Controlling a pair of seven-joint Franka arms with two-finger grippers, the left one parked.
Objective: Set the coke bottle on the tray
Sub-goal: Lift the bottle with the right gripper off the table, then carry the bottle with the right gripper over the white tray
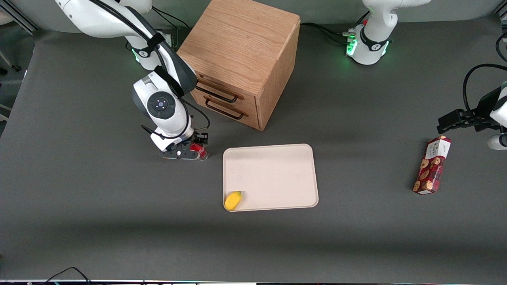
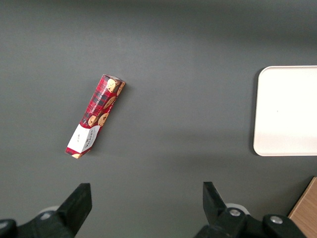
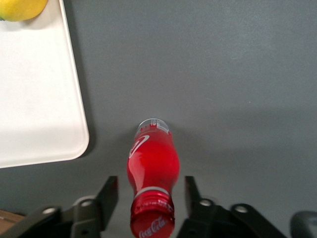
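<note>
Coke bottle (image 3: pixel 151 191), a tiny red plastic bottle with a red cap and a clear base, stands upright on the dark grey table mat (image 1: pixel 99 221), directly between the fingers of the right arm's black two-finger gripper (image 3: pixel 151 198). The jaws are apart, one finger on each side of the bottle's neck and shoulder, with a visible gap between each finger and the bottle. No contact is evident.

The bottle's long axis is vertical, in line with the gripper's approach, so the fingers straddle it across its narrow width. Judged from this alignment, the step in hand is closing on the bottle; lift and transfer are not yet done.

In the front view, the gripper (image 1: pixel 186 152) and bottle (image 1: pixel 198 149) are low at the table, near the flat beige rectangular tray (image 1: pixel 277 174) with rounded corners, toward the working arm's end. A small yellow rounded object (image 1: pixel 233 200) lies on the tray's corner nearest the camera. The wooden drawer cabinet (image 1: pixel 241 59) stands farther from the camera than the tray. A red cookie box (image 1: pixel 431 166) lies toward the parked arm's end.
</note>
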